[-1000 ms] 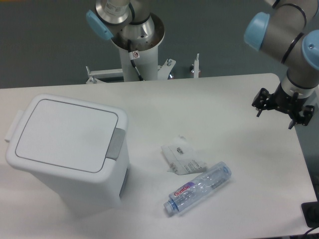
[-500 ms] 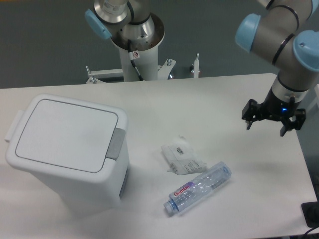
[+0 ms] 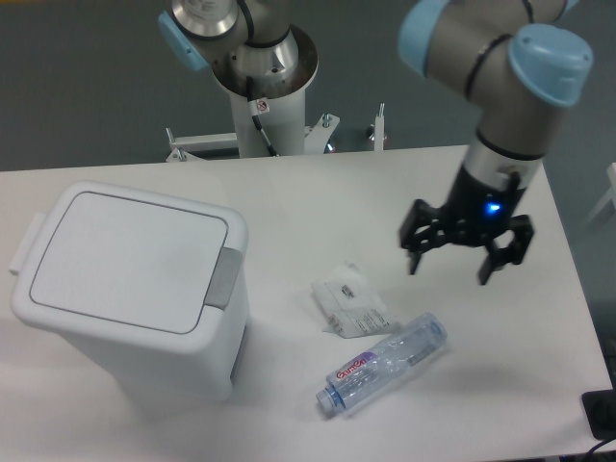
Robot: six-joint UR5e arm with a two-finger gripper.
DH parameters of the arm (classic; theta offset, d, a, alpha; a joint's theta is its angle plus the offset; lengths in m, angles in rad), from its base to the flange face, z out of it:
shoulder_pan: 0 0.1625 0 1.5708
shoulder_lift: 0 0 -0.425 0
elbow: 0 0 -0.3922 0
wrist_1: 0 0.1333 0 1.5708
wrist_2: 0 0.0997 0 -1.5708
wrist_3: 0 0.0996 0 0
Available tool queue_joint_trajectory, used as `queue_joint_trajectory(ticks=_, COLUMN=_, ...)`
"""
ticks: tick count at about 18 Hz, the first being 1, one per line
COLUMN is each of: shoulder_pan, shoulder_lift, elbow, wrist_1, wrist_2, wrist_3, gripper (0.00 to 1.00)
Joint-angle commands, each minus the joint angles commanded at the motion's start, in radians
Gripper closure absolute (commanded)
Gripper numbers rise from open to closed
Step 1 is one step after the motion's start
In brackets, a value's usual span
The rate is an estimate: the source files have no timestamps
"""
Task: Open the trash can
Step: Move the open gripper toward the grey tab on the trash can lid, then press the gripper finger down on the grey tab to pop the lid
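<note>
Item: trash can point(image 3: 130, 289). A large white rectangular bin with rounded corners is placed at the left side of the table point(image 3: 289, 192), close to the left edge and the front edge. Its flat lid point(image 3: 120, 258) is seen shut, lying level on the body. A grey latch button point(image 3: 227, 277) is set in the lid's right-hand edge, facing the middle of the table.

Item: gripper point(image 3: 450, 265). The black two-finger tool is held above the right half of the table, pointing down; its fingers are spread wide apart and nothing is held between them. A blue light is lit on the wrist just above it. It is well apart from the trash can.

Item: clear plastic bottle point(image 3: 383, 364). It is laid on its side near the front edge, right of the bin, below and left of the gripper.

Item: crumpled wrapper point(image 3: 351, 306). It is laid just beside the bottle, toward the table's centre.
</note>
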Motion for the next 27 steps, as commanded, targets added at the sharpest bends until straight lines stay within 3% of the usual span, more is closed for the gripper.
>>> queue_joint_trajectory(ticks=4, shoulder_pan=-0.037, shoulder_lift=0.029, elbow=0.002, wrist_1=0.002, wrist_2=-0.106, wrist_3=-0.025, gripper=0.00)
queue_joint_trajectory(ticks=11, shoulder_pan=-0.124, shoulder_lift=0.037, elbow=-0.015, wrist_1=0.009, wrist_2=-0.106, wrist_3=-0.045, gripper=0.00)
queue_joint_trajectory(ticks=15, shoulder_pan=-0.130, shoulder_lift=0.042, elbow=-0.015, wrist_1=0.011, wrist_2=-0.103, wrist_3=-0.083, gripper=0.00)
queue_joint_trajectory(ticks=19, shoulder_pan=-0.167, shoulder_lift=0.037, elbow=-0.031, wrist_1=0.075, wrist_2=-0.097, wrist_3=-0.088, gripper=0.00)
queue_joint_trajectory(ticks=27, shoulder_pan=-0.199, shoulder_lift=0.055, elbow=-0.101, wrist_1=0.104, wrist_2=-0.094, wrist_3=-0.082, gripper=0.00)
